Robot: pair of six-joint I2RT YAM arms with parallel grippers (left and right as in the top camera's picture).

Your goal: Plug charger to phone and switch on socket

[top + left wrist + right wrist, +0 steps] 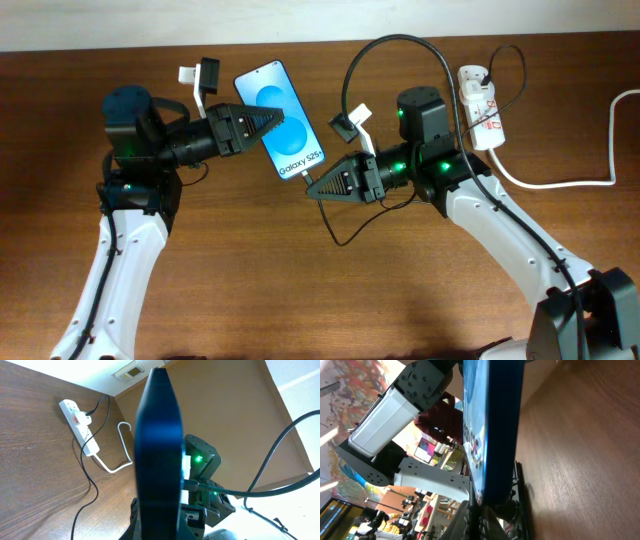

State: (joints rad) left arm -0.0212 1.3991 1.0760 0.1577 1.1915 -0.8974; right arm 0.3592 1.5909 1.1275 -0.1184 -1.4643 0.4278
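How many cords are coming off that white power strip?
2. The black charger cable plugs into the power strip and trails toward the right arm; the thick white cord leaves its end, curving right. No others show.

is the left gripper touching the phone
Touching. The left wrist view shows the phone edge-on, clamped between the left gripper's fingers. Overhead, those fingers lie over its screen.

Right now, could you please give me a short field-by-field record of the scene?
phone: screen up, gripped by left tool
left tool: shut on phone
right tool: shut, tip at phone's lower end
socket: on table, upper right of overhead view, white cord trailing right
charger: black cable looping from socket towards right tool
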